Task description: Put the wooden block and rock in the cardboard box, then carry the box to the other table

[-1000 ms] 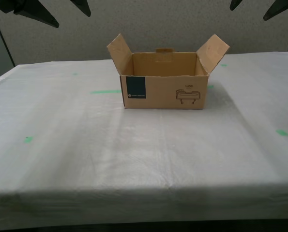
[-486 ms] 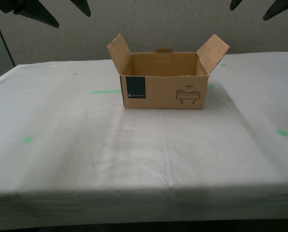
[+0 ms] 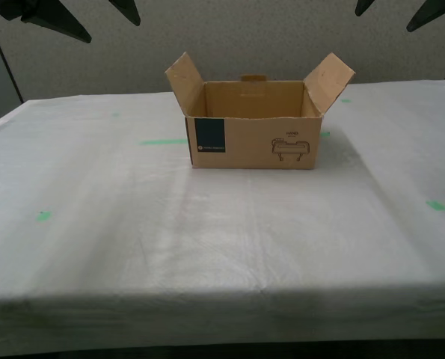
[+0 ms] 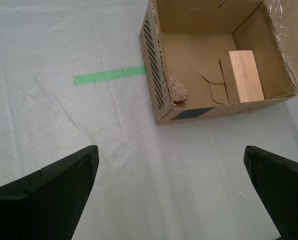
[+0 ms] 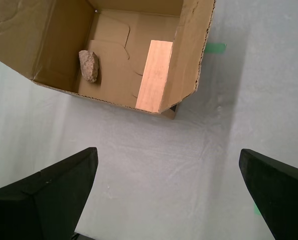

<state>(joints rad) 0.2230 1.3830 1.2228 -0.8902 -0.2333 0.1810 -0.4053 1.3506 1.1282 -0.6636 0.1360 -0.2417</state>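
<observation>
The cardboard box [image 3: 252, 142] stands open on the white-sheeted table [image 3: 207, 232], flaps up, with its teal label facing the exterior camera. Inside it, the wooden block [image 4: 245, 76] [image 5: 155, 75] rests by one side wall. The rock [image 4: 177, 87] [image 5: 88, 65] lies near the opposite wall. In the exterior view the front wall hides both. My second gripper [image 4: 170, 155] [image 3: 111, 30] hangs open high at the exterior view's left. My first gripper [image 5: 167, 155] [image 3: 384, 21] is open high at the exterior view's right. Both are apart from the box [image 4: 154, 65] [image 5: 186, 55], holding nothing.
Green tape marks [image 3: 162, 141] [image 4: 108, 75] dot the sheet around the box. A grey partition wall [image 3: 244, 37] stands behind the table. The table's front edge [image 3: 222, 295] runs across the exterior view's lower part.
</observation>
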